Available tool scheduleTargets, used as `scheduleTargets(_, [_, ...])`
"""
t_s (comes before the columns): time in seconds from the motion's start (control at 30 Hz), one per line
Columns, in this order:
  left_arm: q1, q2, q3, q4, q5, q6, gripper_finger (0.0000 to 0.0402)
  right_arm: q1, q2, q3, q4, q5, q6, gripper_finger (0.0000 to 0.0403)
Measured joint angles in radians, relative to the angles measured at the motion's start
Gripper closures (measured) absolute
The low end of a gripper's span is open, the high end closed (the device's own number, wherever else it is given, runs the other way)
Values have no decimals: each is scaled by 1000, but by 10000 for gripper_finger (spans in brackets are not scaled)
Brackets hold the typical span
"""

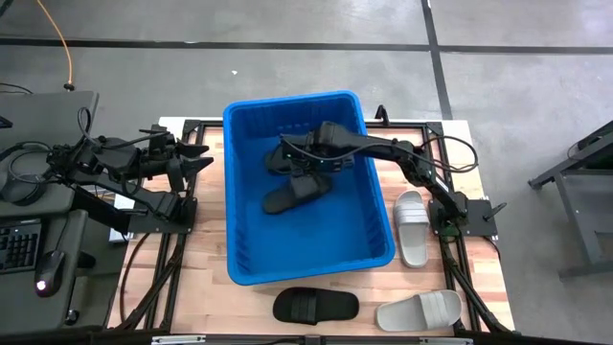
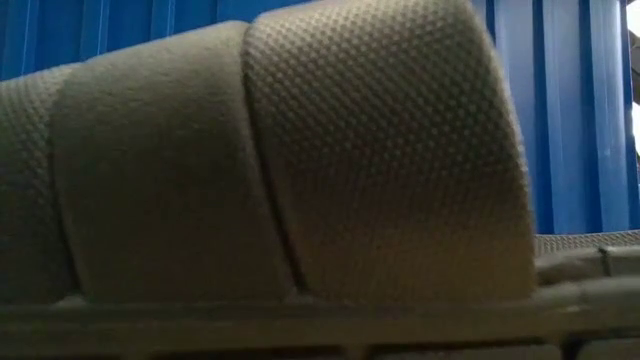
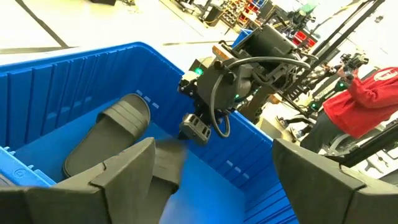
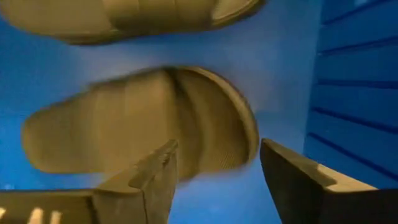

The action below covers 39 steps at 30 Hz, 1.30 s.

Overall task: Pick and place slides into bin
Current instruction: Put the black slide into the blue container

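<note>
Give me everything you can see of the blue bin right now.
The bin is a large rectangular bright blue plastic tub with a rolled rim and ribbed walls, standing upright and open on the wooden table. Two black slides lie on its floor. The right gripper hangs inside it above them, fingers apart, holding nothing. Outside, a grey slide lies beside its right wall, and a black slide and another grey slide lie on the table beyond one short end wall.
</note>
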Motion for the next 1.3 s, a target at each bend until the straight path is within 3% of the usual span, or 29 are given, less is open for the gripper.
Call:
scheduleTargets(0.23, [0,0,0,0,0,0,92,-4,0,0,12,36,-51,159])
scheduleTargets(0.57, [0,0,0,-6,-31,0,92,32,-20,2,53,-10,-179,158])
scheduleTargets(1.0, [0,4,0,-8,-26,8,92,169,-220,2,319,0,-367,159])
scheduleTargets(1.3, [0,17,0,21,-10,-33,92,306,-334,2,325,80,-259,162])
